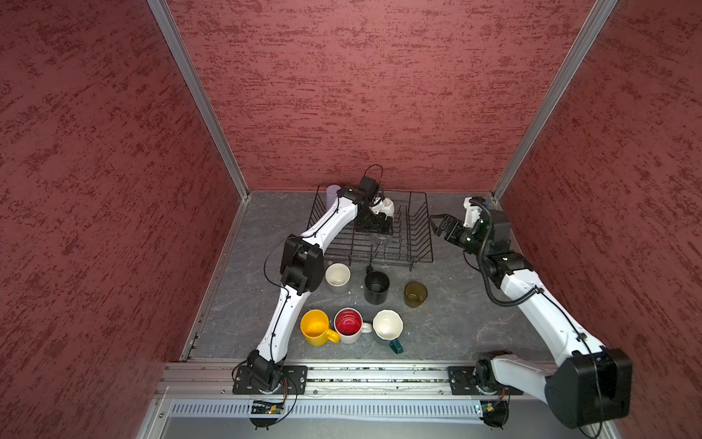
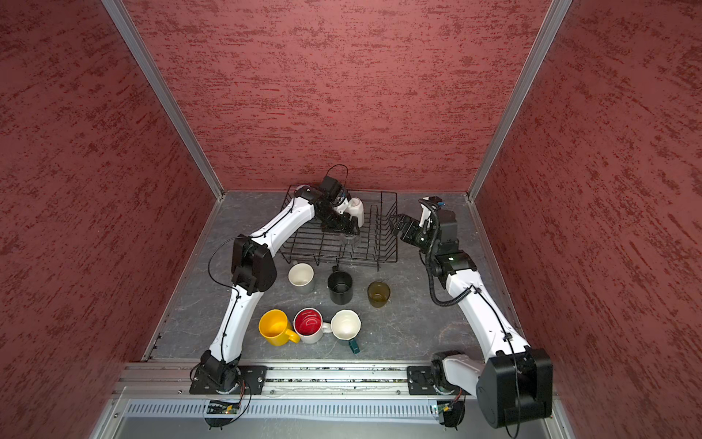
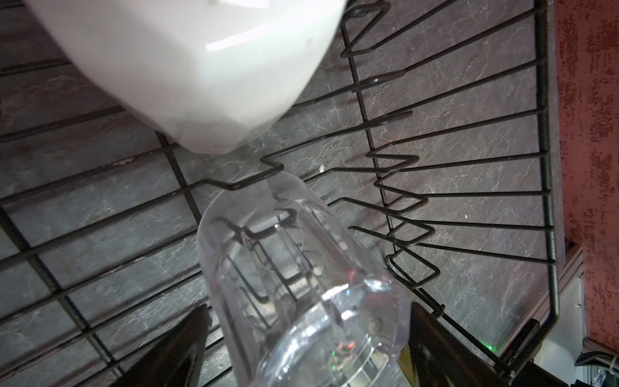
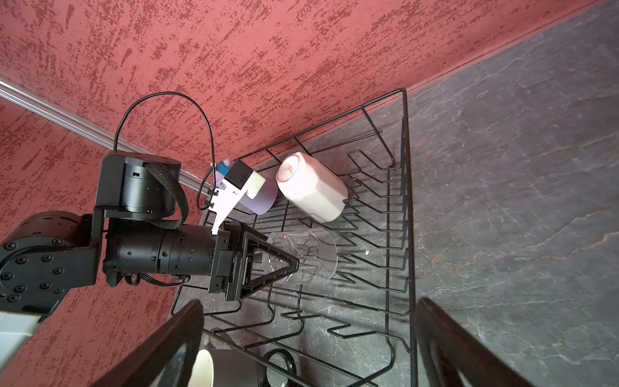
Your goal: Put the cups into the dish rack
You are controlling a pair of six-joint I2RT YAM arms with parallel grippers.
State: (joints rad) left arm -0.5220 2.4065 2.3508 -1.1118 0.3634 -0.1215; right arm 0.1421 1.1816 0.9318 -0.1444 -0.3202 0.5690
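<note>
Grey slate tabletop (image 1: pixel 456 323), mottled red walls (image 1: pixel 380 95).

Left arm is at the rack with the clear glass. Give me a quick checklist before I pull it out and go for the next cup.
1. Left gripper free of the clear glass: jaws wide, gap at one finger, the other close; cannot tell.
2. Glass upside down in the dish rack: ok.
3. White faceted cup in the rack, upside down: ok.
4. Right gripper open, empty, beside the rack: ok.
5. Loading finished: six cups stand on the table; not ok.
</note>
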